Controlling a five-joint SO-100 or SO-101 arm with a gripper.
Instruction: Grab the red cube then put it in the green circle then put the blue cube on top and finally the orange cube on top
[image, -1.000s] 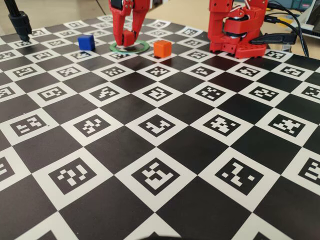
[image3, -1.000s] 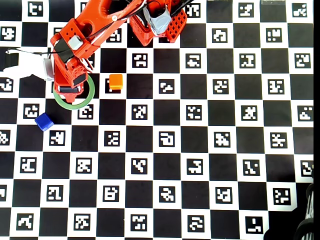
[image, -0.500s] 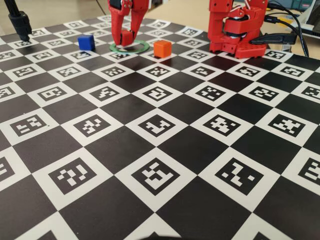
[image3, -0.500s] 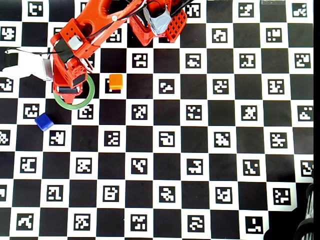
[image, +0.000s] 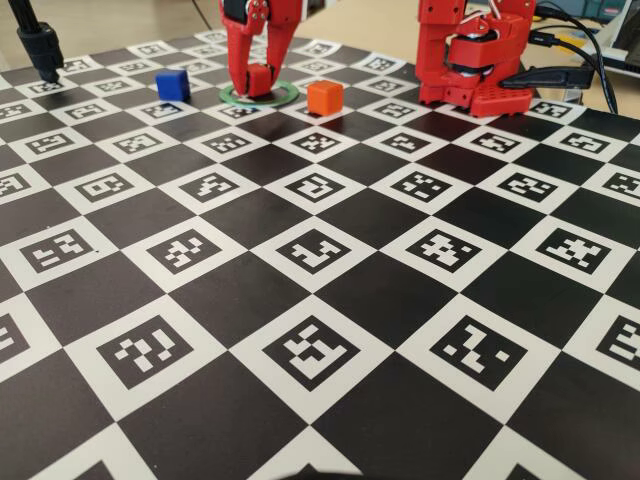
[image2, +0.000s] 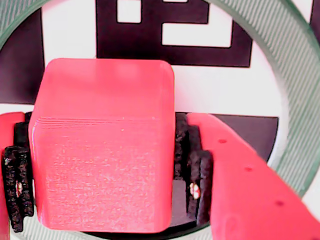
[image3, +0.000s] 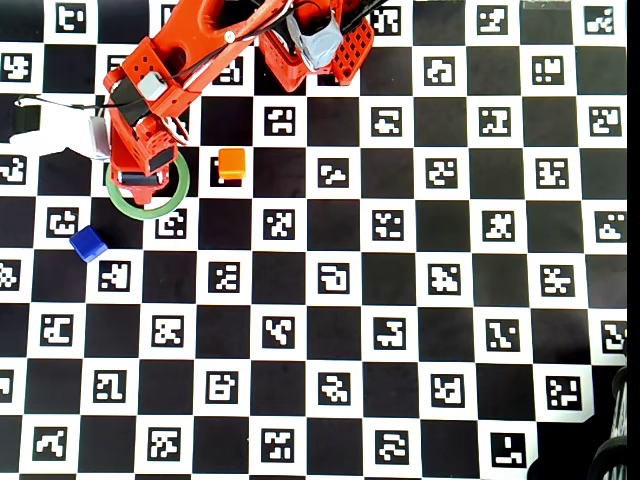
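The red cube (image: 260, 80) (image2: 102, 150) sits between the fingers of my red gripper (image: 256, 86) (image2: 103, 122), which is shut on it. Both black pads press its sides. The cube is inside the green circle (image: 281, 97) (image2: 295, 95) (image3: 176, 200), at or just above the board; I cannot tell which. In the overhead view the gripper (image3: 137, 184) hides the cube. The blue cube (image: 173, 84) (image3: 88, 243) stands left of the ring in the fixed view. The orange cube (image: 324, 97) (image3: 231, 163) stands to its right.
The arm's red base (image: 475, 60) (image3: 315, 45) stands on the far side of the checkered marker board (image: 320, 300). A black stand (image: 40, 45) is at the far left corner. Cables (image: 590, 55) run off at the far right.
The gripper, still holding the red cube, has shifted slightly right and down over the ring in the fixed view. The blue and orange cubes have not moved.
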